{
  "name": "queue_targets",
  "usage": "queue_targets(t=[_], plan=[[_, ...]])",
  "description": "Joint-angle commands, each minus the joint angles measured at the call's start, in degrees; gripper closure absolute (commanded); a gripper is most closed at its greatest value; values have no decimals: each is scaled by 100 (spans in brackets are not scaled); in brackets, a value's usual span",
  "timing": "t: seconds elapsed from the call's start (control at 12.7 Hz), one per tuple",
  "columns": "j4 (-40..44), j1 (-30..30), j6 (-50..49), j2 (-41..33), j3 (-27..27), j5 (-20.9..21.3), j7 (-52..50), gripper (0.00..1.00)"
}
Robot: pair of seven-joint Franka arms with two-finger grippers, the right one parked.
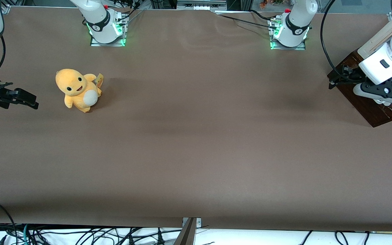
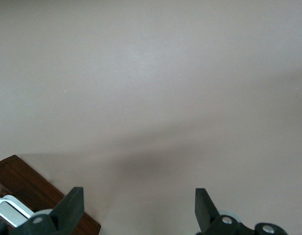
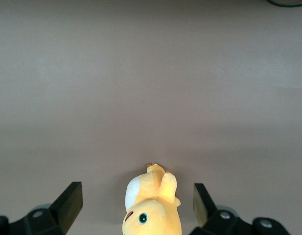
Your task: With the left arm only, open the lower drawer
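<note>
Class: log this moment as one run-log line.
left arm's hand: open, holding nothing, above dark wooden drawer unit | lower drawer: front hidden | plush toy: untouched

I am seeing the left arm [image 1: 391,51] covering much of the dark wooden cabinet [image 1: 369,102], so the lower drawer's front is hiding from me. The frame edge is cropping the gripper [image 2: 138,208] fingers [image 2: 70,205].

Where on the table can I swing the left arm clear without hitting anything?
Broad bare tabletop runs between the yellow plush toy and the dark wooden drawer unit, and nearer the front camera. It is crowded only at the working arm's end, where the open left gripper hangs over the unit's edge.
</note>
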Motion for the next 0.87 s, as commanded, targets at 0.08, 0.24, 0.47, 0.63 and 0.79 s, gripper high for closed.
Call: queue_targets(t=[0.08,0.24,0.47,0.63,0.79], plan=[[219,11,-35,120,-23,151,-34,0],[219,11,-35,120,-23,151,-34,0],[228,11,-35,120,-23,151,-33,0],[333,11,-44,181,-23,151,-25,0],[386,11,-88,234,-23,151,-34,0]])
